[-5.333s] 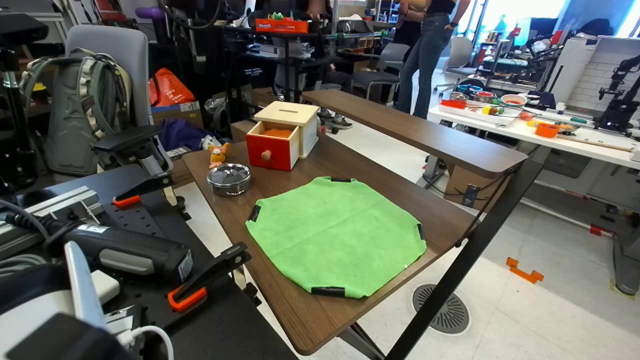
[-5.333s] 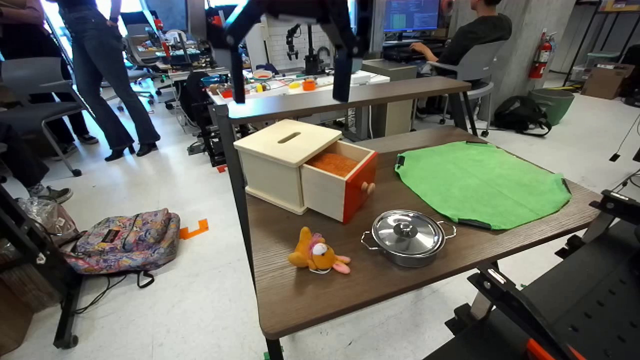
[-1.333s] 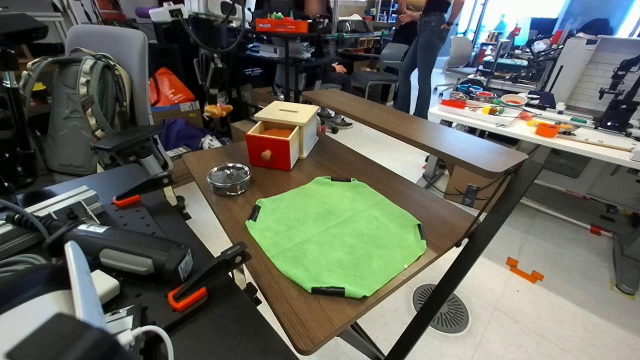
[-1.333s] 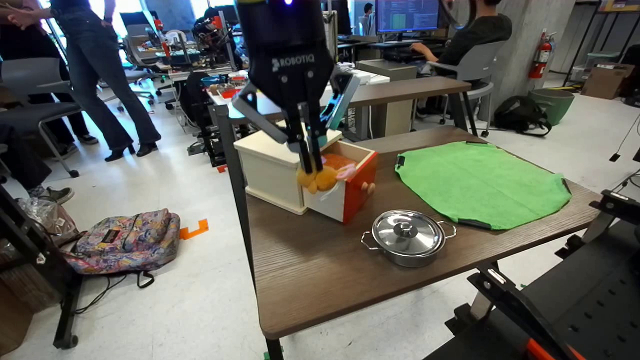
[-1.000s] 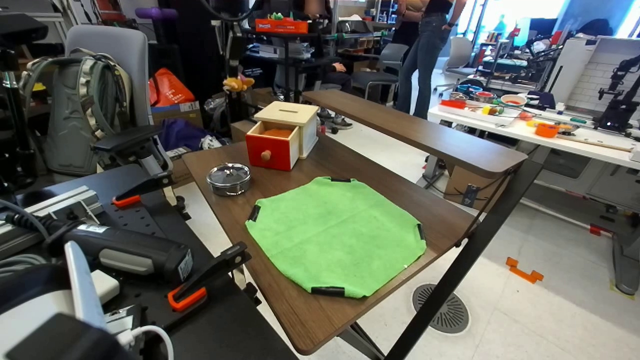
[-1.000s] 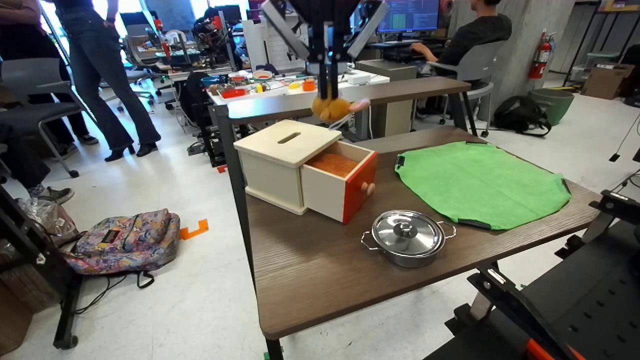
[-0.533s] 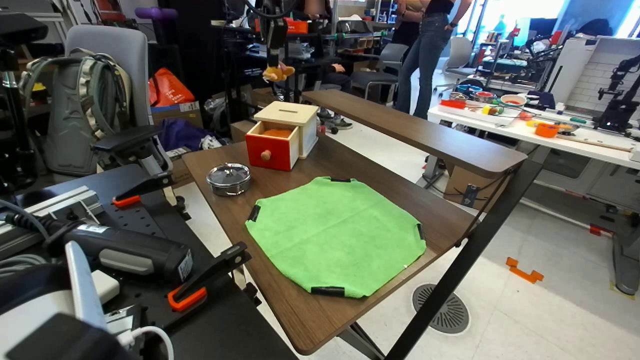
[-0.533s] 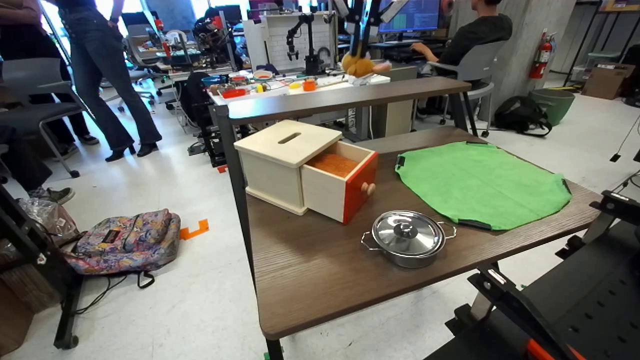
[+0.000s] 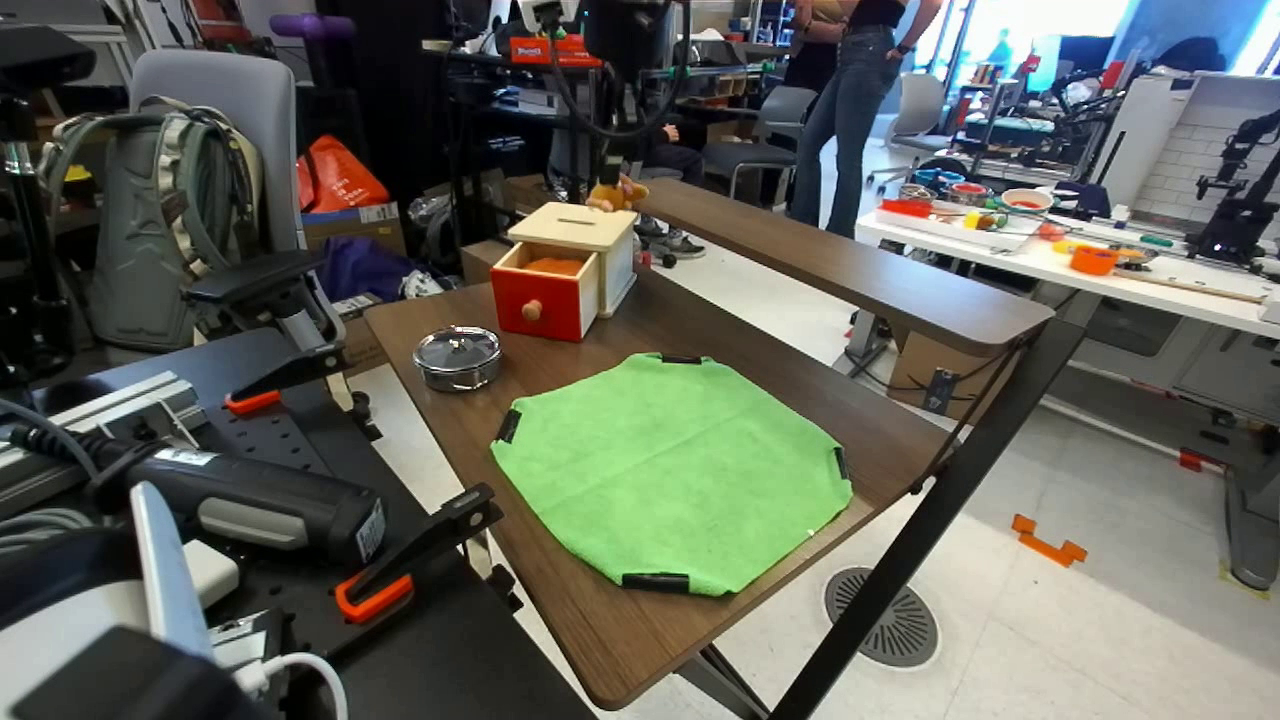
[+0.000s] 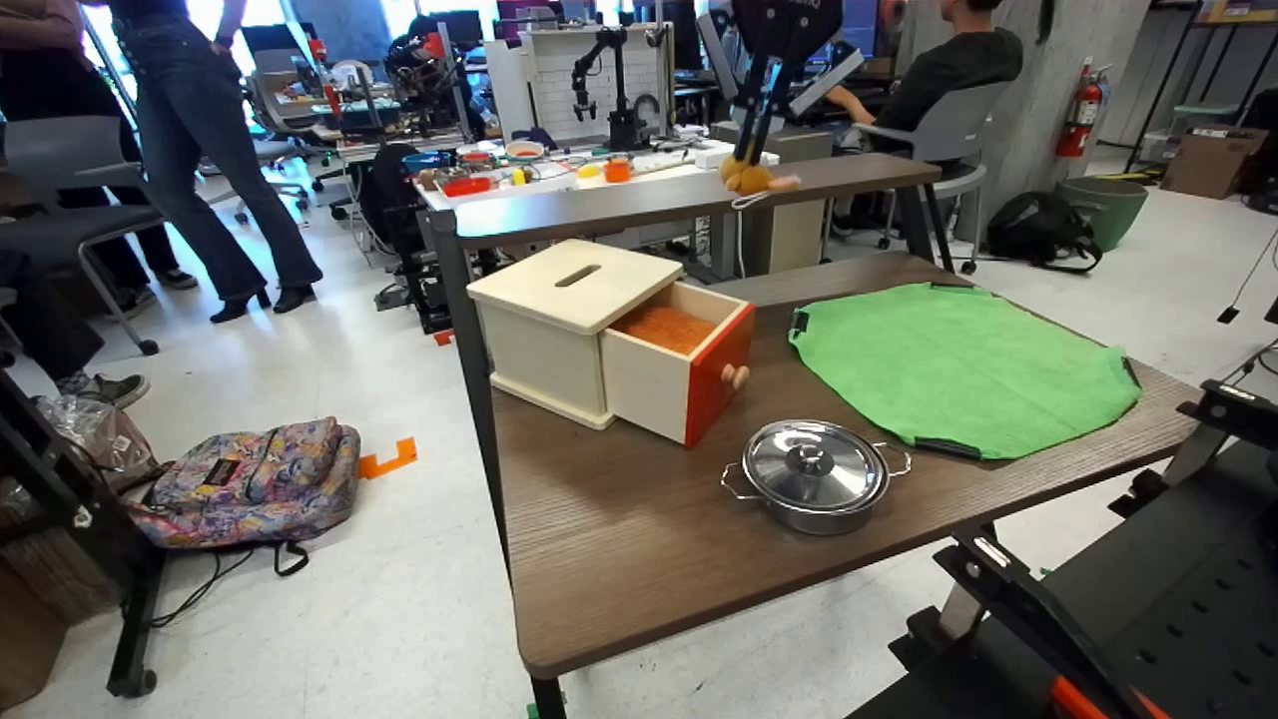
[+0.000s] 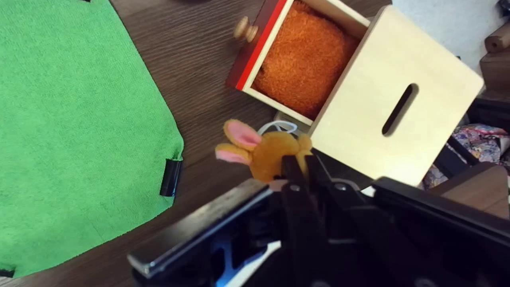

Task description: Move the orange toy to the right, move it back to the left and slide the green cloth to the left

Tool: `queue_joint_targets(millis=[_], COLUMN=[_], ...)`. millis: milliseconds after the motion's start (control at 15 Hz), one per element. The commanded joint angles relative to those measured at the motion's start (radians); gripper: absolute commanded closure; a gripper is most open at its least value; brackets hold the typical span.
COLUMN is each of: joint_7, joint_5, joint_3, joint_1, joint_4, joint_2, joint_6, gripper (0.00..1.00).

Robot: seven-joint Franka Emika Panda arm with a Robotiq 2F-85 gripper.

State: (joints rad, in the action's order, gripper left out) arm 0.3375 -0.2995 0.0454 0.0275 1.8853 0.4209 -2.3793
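The claw grips the orange toy by one end, suspending it beyond the wooden box in both exterior views; this height presumably serves to clear the box during transfer. The green cloth lies flat on the desk, apart from the box on its drawer side, presumably reserved for the final slide
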Motion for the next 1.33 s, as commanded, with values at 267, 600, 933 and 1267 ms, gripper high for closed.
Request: queue_joint_targets(millis=[267,600,933,1267], joint_7=[-0.067,-0.003,0.071,0.109], joint_5=[-0.118,-0.089,-0.081,-0.078], joint_3=[0.000,-0.015,-0.033,-0.040], joint_1=[-0.082,-0.054,-0.034,-0.023], joint_4=[-0.121,-0.189,-0.230,-0.266], joint_2=[0.174,0.285,0.356,0.419], joint_6=[0.006,-0.008,-0.029,-0.021], gripper=[0.98,0.98,0.98,0.98])
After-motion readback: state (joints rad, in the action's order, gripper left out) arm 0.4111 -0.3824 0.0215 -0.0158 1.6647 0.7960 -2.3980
